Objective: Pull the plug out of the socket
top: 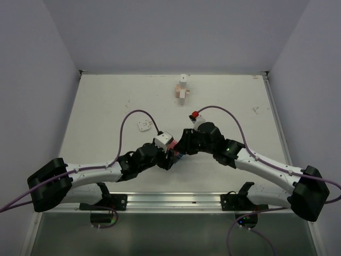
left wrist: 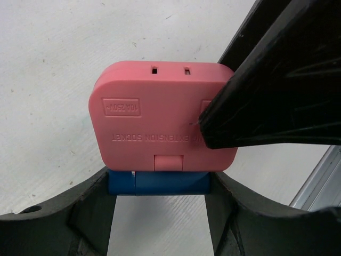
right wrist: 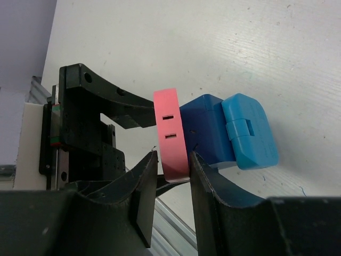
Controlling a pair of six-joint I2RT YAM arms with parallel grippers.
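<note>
Two arms (top: 96, 173) meet by the table's (top: 106, 106) near edge. The right gripper (right wrist: 173, 158) is about to pinch the socket (right wrist: 169, 125); the left gripper (left wrist: 160, 184) clamps the plug (right wrist: 205, 125).

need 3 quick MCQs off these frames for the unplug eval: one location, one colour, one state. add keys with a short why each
1. Where is the socket? A. Flat at the table's far edge. B. Between left gripper and right gripper. C. By the left arm's base.
2. Socket colour? A. Pink. B. Green. C. Yellow.
3. The plug is: A. pulled well clear. B. dropped on the table. C. seated against the socket.
Key: 1 B, top view shows it where both grippers meet. 2 A, left wrist view shows pink plastic. 3 C, right wrist view shows blue plug flush on socket, right jaws around the socket.
</note>
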